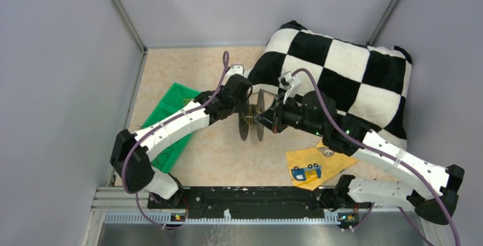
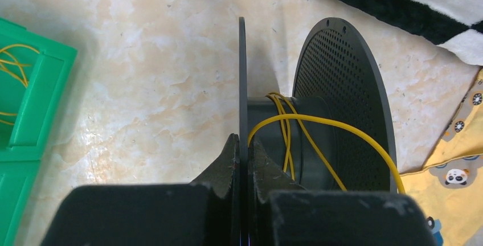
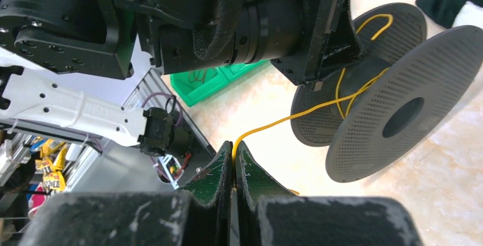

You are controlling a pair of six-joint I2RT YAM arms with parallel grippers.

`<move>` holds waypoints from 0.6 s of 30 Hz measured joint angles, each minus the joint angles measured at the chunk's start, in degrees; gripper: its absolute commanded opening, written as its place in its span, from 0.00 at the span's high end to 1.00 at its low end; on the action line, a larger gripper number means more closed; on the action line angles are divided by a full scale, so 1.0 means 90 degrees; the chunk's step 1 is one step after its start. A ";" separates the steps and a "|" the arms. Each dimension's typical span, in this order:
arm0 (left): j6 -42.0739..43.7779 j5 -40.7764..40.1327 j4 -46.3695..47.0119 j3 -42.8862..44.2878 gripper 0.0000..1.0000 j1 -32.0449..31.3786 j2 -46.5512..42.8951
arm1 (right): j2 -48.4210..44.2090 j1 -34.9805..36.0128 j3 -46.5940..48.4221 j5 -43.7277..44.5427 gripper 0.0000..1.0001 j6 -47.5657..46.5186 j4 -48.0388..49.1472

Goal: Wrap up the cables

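Note:
A black spool (image 1: 252, 122) with two perforated flanges stands on edge mid-table. My left gripper (image 1: 245, 105) is shut on its left flange (image 2: 242, 86), the fingers (image 2: 226, 160) pinching the thin disc. The thin yellow cable (image 2: 319, 123) is wound a few turns round the spool's hub and runs off to the right. My right gripper (image 3: 234, 150) is shut on that cable (image 3: 285, 122), which stretches from its fingertips (image 3: 250, 169) to the spool (image 3: 393, 115). In the top view the right gripper (image 1: 271, 118) is just right of the spool.
A green bin (image 1: 171, 115) with more yellow wire (image 2: 14, 69) lies left of the spool. A black-and-white checkered pillow (image 1: 342, 75) fills the back right. A yellow cloth (image 1: 316, 163) with a blue truck printed on it lies front right. Grey walls enclose the table.

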 measured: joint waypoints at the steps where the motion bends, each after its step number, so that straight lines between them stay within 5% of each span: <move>1: -0.0075 -0.0012 -0.0061 0.0044 1.00 0.0002 0.0005 | 0.0000 0.0036 -0.0019 -0.0002 1.00 0.0039 0.0058; 10: -0.1042 0.0053 -0.0607 0.1090 1.00 0.0075 0.0124 | 0.0270 0.0697 -0.0862 0.0175 1.00 0.0430 0.0945; 18: -0.1591 0.0777 -0.1071 0.1938 1.00 0.0287 0.0206 | 0.0204 0.0712 -0.1450 0.1214 1.00 0.0418 0.0551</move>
